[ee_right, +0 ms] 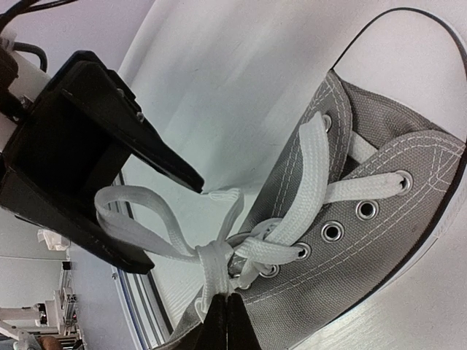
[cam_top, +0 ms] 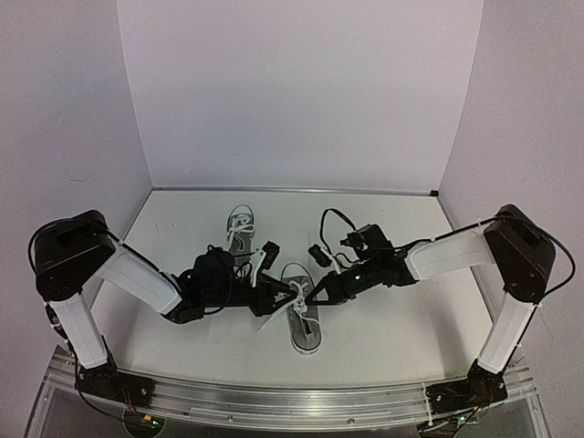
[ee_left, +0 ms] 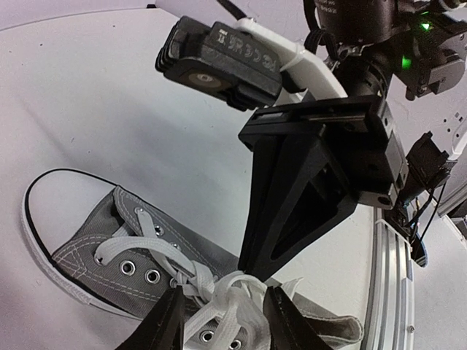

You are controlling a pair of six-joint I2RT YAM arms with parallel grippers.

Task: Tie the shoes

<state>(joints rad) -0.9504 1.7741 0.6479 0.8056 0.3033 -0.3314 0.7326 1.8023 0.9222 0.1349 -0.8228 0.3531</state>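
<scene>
Near grey canvas white-soled sneaker (cam_top: 304,330) at table centre; far matching sneaker (cam_top: 240,226) lies left. Right gripper (ee_right: 225,306) jaws pressed together, pinching white flat lace (ee_right: 213,259) at knot, likely anchoring. Left gripper (ee_left: 225,295) jaws spread astride loop, probably readying grab.

- shoe (ee_right: 379,292): grey canvas cloth, matt, visibly woven, white stitching.
- laces (ee_right: 310,157): flat white woven cloth.
- eyelets (ee_right: 367,210): shiny metal.
- toe cap (ee_left: 66,200): smooth white rubber.
- table (cam_top: 401,338): smooth matt white, with a brushed-metal rail (cam_top: 301,399) along its near edge.
- right gripper (ee_left: 255,271): matt black plastic.
</scene>
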